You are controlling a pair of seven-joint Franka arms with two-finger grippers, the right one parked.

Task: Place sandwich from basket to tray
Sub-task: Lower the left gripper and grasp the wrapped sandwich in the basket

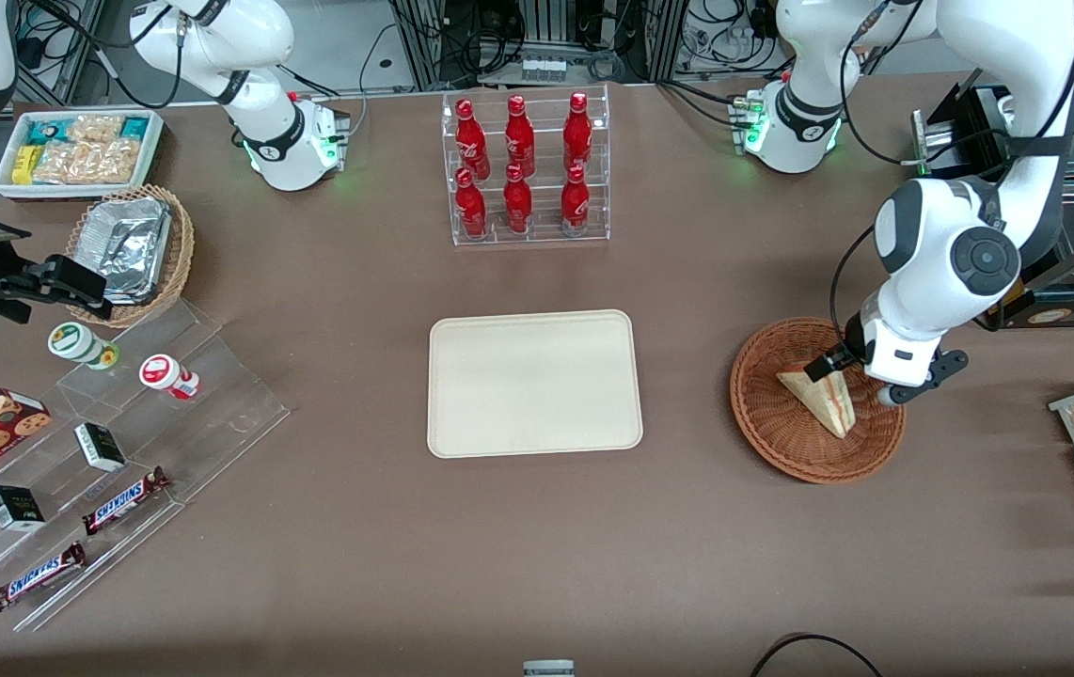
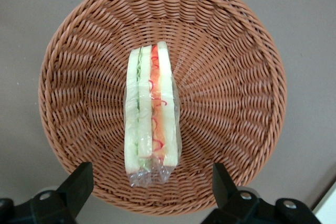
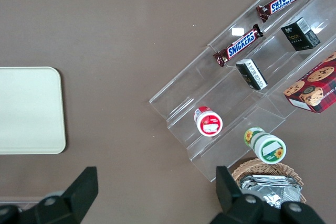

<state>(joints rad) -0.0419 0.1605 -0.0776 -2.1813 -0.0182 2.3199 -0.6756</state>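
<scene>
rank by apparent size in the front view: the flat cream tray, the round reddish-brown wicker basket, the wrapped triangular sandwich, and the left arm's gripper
1. Flat cream tray
2. Round reddish-brown wicker basket
3. Wrapped triangular sandwich, in the basket

The gripper, open above the sandwich, looks about sandwich-sized, but it sits nearer the camera and is partly hidden, so I won't rank it.

My gripper hid part of the basket rim; my wrist view cut off my fingers (bases only).

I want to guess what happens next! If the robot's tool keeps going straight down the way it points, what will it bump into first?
Probably the sandwich. The open tool hangs above the basket, pointing down at it, with the sandwich standing on edge nearly between its fingers.
</scene>
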